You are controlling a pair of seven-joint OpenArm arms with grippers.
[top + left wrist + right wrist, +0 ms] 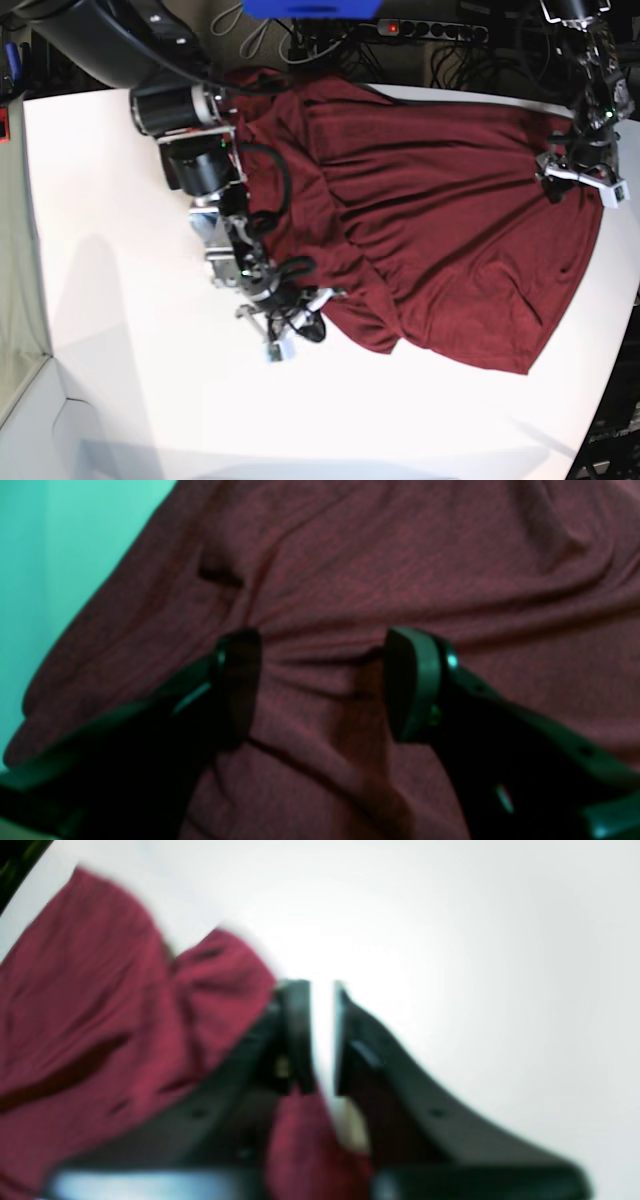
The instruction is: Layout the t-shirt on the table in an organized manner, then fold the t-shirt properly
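1. The t-shirt (440, 230) is maroon, thin, soft knit, no print; it lies spread over the upper middle and right of the base frame, with long ridged wrinkles and a rounded lower hem toward lower right.
2. The table (130, 380) is plain white, smooth and flat; bare surface fills the left and bottom of the base frame.
3. In the left wrist view the shirt fabric (380, 580) fills nearly the whole frame, heathered texture, with folds bunching between the two pads.
4. The left gripper (320, 685) has black curved fingers with rounded pads, jaws set well apart. The pads sit just over or on the cloth, and contact is not clear. In the base view it is at the right edge, over the shirt's right border (575, 175).
5. The right gripper (322, 1035) is blurred in the right wrist view; black fingers nearly together, only a thin bright slit between them, so it reads as closed. Maroon cloth (100, 1040) lies at the left of that frame, and a bit shows low between the fingers; a grip cannot be confirmed.
6. In the base view the right gripper (290, 325) sits left of centre, at the shirt's lower left edge.
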